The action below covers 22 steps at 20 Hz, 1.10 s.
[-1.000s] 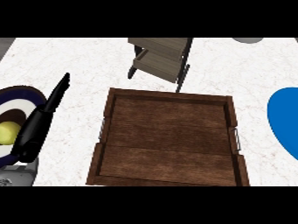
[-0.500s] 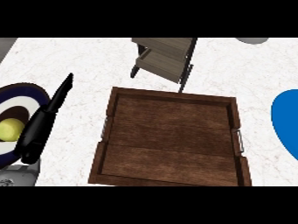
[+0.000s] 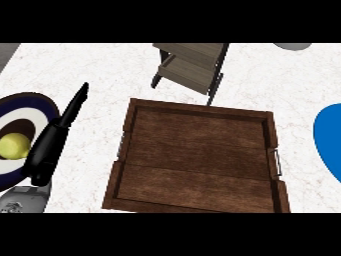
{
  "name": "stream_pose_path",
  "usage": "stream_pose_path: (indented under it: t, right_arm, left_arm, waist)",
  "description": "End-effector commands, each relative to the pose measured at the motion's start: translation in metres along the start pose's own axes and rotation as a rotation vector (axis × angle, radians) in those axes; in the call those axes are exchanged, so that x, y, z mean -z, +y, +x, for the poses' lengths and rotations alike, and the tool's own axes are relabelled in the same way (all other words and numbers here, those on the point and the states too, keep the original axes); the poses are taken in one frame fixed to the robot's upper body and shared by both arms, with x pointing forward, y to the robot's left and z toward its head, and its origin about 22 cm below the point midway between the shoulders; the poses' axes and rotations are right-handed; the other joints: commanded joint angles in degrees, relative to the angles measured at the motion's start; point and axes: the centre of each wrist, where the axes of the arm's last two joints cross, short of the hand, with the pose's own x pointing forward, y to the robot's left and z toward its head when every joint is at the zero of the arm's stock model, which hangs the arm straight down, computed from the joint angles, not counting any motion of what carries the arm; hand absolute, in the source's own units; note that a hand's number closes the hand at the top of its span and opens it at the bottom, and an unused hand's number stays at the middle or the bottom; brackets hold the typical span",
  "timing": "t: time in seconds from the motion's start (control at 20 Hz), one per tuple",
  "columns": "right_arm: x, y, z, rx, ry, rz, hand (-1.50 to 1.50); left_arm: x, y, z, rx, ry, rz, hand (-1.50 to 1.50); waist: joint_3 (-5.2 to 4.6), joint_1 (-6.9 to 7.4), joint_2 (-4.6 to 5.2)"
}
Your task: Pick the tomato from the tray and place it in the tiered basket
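Observation:
The brown wooden tray (image 3: 151, 150) lies in the middle of the head view, and I see nothing inside it. No tomato shows anywhere. The grey tiered basket (image 3: 191, 67) stands just beyond the tray's far edge, and its shelves look bare. My left hand (image 3: 51, 142) rests at the left of the tray, fingers straight and pointing away from me, holding nothing. My right hand is out of the picture.
A dark blue and white plate (image 3: 3, 120) with a yellow-green round fruit (image 3: 13, 146) sits at the left edge, partly under my left hand. A blue plate (image 3: 339, 140) lies at the right edge. A grey object (image 3: 295, 46) peeks in at the top right.
The view has shifted slightly, so the tray and plates sit a little further right. My left hand keeps its pose.

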Motion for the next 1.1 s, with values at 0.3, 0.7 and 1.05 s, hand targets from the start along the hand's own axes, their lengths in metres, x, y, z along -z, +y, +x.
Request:
stream_pose_path:
  t: [0.3,0.7,1.05]
  right_arm:
    - [0.023,0.071,-0.004,0.248,-0.036,0.061,-1.50]
    - [0.032,0.066,-0.020,0.505,-0.115,-0.197,-1.50]
    - [0.049,-0.005,-0.075,0.524,0.082,-0.510,-1.50]
  left_arm:
    - [0.010,0.003,0.002,-0.001,-0.007,-0.007,0.00]
    - [0.008,-0.007,0.002,-0.004,-0.015,-0.004,0.00]
    - [0.003,0.009,0.001,0.013,0.001,0.030,0.00]
  waist:
    - [0.02,0.76,0.51]
    - [0.00,0.86,0.88]
    - [0.10,-1.21,-0.23]
